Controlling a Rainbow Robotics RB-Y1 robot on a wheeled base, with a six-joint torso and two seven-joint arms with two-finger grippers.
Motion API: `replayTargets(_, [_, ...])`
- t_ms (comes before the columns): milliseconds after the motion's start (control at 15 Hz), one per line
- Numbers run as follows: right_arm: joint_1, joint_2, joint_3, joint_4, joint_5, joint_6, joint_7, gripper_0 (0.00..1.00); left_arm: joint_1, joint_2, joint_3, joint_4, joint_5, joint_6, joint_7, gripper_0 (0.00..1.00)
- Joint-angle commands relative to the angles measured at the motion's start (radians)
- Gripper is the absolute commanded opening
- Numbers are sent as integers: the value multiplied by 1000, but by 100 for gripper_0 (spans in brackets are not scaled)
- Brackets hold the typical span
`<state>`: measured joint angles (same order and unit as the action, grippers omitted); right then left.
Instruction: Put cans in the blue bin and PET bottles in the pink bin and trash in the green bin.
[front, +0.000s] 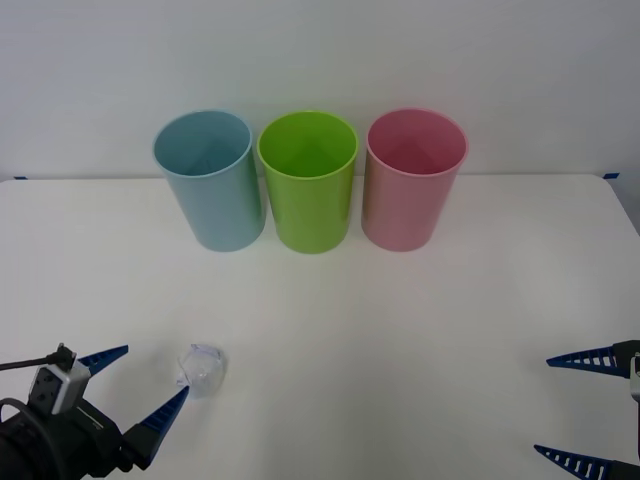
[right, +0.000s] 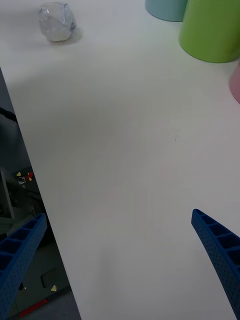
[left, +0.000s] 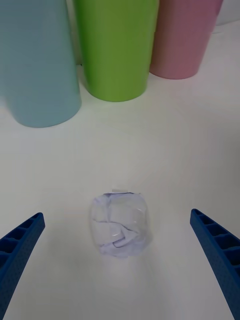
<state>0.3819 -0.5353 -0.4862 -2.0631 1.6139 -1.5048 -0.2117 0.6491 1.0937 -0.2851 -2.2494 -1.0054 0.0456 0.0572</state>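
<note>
Left claw (front: 130, 385) nearest, well above the white bench (front: 400, 330), fingers spread, trash (front: 200, 369) just beyond its tips (not touching). Blue bin (front: 208, 180), green bin (front: 308, 181), pink bin (front: 412, 178) upright along the back. Right claw (front: 580, 410) spread, far right.

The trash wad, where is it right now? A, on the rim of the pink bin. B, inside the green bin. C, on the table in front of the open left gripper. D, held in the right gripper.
C: the trash lies on the table, just ahead of the open left gripper, untouched by its fingers; the right gripper is open and holds nothing.
</note>
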Motion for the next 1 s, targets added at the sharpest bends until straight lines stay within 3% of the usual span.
replayTargets(67, [0, 0, 0, 0, 0, 0, 0, 100, -106, 181, -166, -29, 143, 207, -5, 100])
replayTargets(400, [0, 0, 0, 0, 0, 0, 0, 100, -319, 265, -355, -29, 366, 338, -45, 100])
replayTargets(533, [0, 0, 0, 0, 0, 0, 0, 100, -442, 299, -473, -41, 465, 408, -80, 100])
replayTargets(733, [0, 0, 0, 0, 0, 0, 0, 100, -620, 304, -612, -55, 666, 513, -188, 100])
replayTargets(1000, [0, 0, 0, 0, 0, 0, 0, 100, -773, 278, -689, -55, 892, 614, -307, 100])
